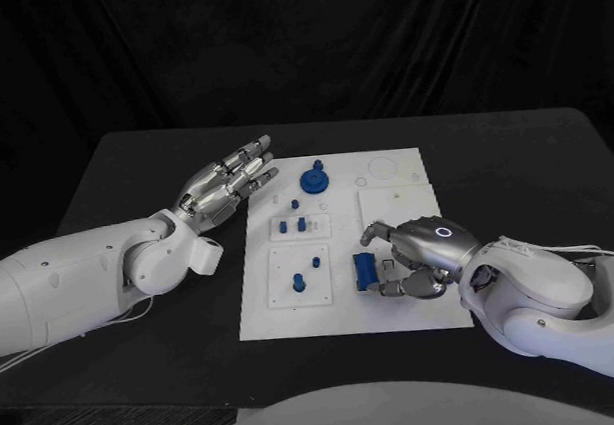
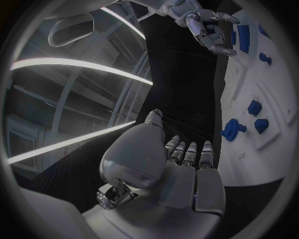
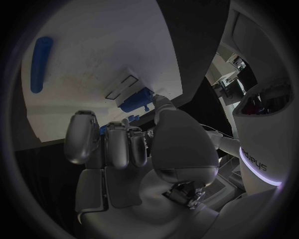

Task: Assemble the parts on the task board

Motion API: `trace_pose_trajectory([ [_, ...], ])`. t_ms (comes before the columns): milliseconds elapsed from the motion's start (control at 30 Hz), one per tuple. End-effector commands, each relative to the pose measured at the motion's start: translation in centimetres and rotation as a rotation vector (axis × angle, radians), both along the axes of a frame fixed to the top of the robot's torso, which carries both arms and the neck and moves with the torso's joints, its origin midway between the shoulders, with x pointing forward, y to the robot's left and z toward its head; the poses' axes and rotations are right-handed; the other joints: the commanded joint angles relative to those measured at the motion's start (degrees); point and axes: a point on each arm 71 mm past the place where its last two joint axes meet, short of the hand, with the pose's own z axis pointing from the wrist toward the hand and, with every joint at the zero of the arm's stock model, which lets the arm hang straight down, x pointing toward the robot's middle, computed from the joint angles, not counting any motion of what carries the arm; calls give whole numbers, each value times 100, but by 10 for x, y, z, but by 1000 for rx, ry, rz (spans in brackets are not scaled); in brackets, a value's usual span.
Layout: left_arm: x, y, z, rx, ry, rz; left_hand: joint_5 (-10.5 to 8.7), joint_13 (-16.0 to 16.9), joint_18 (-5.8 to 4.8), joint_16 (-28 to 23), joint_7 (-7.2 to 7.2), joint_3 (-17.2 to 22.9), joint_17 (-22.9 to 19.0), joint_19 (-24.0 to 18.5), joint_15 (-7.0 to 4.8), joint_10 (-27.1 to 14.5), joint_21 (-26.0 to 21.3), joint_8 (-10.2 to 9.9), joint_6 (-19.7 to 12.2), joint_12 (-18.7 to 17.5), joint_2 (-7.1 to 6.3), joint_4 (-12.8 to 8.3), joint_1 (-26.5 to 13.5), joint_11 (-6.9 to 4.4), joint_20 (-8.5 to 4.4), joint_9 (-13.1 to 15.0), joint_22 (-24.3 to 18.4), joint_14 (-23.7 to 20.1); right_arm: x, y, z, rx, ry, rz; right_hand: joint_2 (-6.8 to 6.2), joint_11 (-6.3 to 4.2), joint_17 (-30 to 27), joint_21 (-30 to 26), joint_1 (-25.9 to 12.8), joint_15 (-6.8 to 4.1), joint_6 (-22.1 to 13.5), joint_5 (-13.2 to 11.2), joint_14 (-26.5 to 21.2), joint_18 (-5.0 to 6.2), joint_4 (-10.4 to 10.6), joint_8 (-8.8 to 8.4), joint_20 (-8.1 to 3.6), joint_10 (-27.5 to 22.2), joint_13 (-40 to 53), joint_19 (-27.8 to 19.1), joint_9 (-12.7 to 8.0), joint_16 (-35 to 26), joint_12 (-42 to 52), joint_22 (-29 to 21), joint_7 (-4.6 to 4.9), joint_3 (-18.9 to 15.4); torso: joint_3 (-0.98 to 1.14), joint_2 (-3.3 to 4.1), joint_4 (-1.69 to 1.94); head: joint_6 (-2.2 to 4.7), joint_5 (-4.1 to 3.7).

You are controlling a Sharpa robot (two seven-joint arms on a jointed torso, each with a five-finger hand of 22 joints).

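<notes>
Black tabletop [image 1: 535, 172], dark drape behind | head view: your task board [image 1: 400, 199] sits mid-table; several blue parts [image 1: 311, 181] stand seated, work remains; left robot hand [image 1: 225, 186] released beside it | right wrist view: right robot hand [image 3: 134, 149] curls at a blue block [image 3: 136, 102]; grasp unclear.

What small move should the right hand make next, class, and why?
Probably close the fingers on the upright blue block and lift it. The right hand is curled over the task board beside that block, seemingly not gripping it, while the left hand hangs open off the board's edge.
</notes>
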Motion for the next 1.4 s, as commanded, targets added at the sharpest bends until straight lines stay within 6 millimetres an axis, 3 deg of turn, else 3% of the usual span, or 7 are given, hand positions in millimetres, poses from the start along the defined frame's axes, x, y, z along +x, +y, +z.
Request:
trace_pose_trajectory([
  [33,-1,-2,1,-18,-2,-9,17,-8,37,-21,27,40,-10,5,34,0,-24,27,-1,-20,34,0,4,43,38,8,6,-2,1,0,0,9,-18,-2,19,-20,75,17,94,14,56,139,326,52,-34,27,17,601,1505,54,-38,2,20,963,-2,26,-1,0,1,0,11],
  [200,-1,-1,1,-18,-2,-8,20,-8,39,-21,35,42,-10,6,35,0,-24,29,4,-20,36,0,4,52,40,9,6,-2,3,1,-1,-1,-14,0,49,-25,94,23,245,11,89,438,330,51,-116,57,13,601,1505,55,-111,12,20,965,-4,69,-1,1,0,0,16],
  [367,-1,-2,0,-19,-2,-10,20,-8,40,-21,40,43,-10,5,35,0,-24,32,10,-20,36,-1,4,56,41,10,6,-2,5,2,-3,-10,-10,4,48,-25,94,27,401,9,108,296,329,49,-237,83,12,601,1505,57,-168,12,20,966,-5,91,-1,1,2,0,8],
  [667,-1,-3,0,-20,-2,-12,22,-8,40,-21,44,44,-10,6,35,0,-24,35,20,-20,37,-2,5,62,42,12,6,-2,6,6,-5,-14,-8,12,81,-17,133,71,465,17,172,-797,338,40,-332,210,18,601,1505,72,-290,35,20,979,2,-20,0,1,0,0,-2],
  [767,-1,-3,0,-20,-1,-12,22,-8,40,-21,44,44,-10,6,35,0,-24,35,20,-20,37,-2,5,62,42,12,6,-2,6,8,-5,-15,-7,17,-32,-18,136,84,432,16,164,-1346,338,38,-256,252,19,601,1505,75,-339,38,20,982,0,-100,0,1,0,0,5],
  [1000,-1,-3,1,-20,-1,-12,22,-8,40,-21,44,44,-10,6,35,0,-24,35,20,-20,37,-2,5,62,42,12,6,-2,6,9,-4,-2,-12,30,-993,-30,167,120,88,6,134,-2580,342,31,74,329,7,601,1505,79,-435,56,20,991,-14,-688,0,1,1,0,12],
  [1400,-1,-3,1,-21,-2,-12,26,-8,42,-21,54,47,-10,8,38,0,-22,39,25,-20,37,-8,9,71,46,12,10,-2,8,-12,13,189,1,-48,-1085,-58,311,241,-1042,-18,387,-2554,371,9,88,444,-17,601,1505,111,-465,140,20,1023,-46,-1187,-1,0,-1,0,14],
])
